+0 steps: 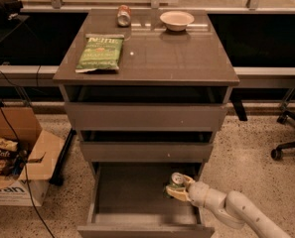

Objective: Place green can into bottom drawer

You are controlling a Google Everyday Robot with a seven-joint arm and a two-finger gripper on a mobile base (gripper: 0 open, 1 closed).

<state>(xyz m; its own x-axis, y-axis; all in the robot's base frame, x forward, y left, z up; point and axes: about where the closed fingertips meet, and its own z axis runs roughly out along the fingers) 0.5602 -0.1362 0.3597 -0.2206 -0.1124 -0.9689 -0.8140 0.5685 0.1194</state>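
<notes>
Right, from my seat the gripper (177, 189) sits low inside the bottom drawer (132, 192), at its right side towards the back, with the pale arm (236, 209) reaching in from the lower right. Its cream fingers (174, 195) are closed around the green can (177, 179), gripping it by its sides. The can looks small, with a dark green body and a bright silver top and rim turned up towards the camera. I cannot tell whether its base touches the drawer floor. The drawer is pulled well out, its grey-brown box interior open to view and its plain front (144, 230) at the bottom edge of the view. The two shallower drawers (146, 117) above stand only slightly open. On the cabinet's top surface (172, 58) I see a flat green chip bag (101, 52) at the left, a reddish-silver can (123, 15) lying at the back, and a pale bowl (177, 20) beside it. A cardboard box (23, 167) stands on the floor to the left.
</notes>
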